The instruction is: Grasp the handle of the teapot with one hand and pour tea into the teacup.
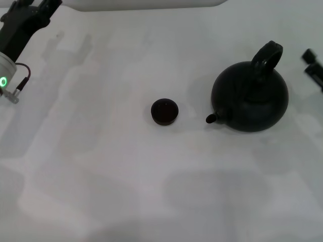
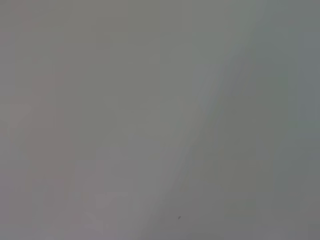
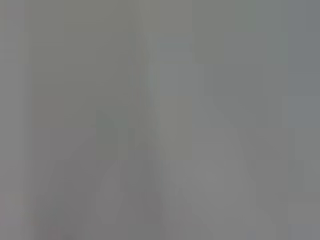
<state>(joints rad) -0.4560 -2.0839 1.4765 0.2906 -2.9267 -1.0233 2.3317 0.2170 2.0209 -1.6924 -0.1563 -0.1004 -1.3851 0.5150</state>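
The teapot (image 1: 251, 97) sits upright on the white table (image 1: 101, 191), right of centre in the head view, its spout (image 1: 212, 118) pointing toward the robot's left and slightly toward the robot. The handle (image 1: 267, 56) arches over the pot's top, seen nearly edge-on at the far side, and nothing touches it. The teacup (image 1: 165, 111) stands alone near the middle of the table, left of the spout and apart from it, its mouth facing up — its inside looks dark, and any contents cannot be made out. The left gripper (image 1: 28, 12) is raised at the far left corner, well apart from the cup and pot; its claw stands wide open. The right gripper (image 1: 314, 68) shows only as a dark sliver at the right edge, near the teapot but not touching it — its claw cannot be read. Both wrist views show only a plain grey surface.
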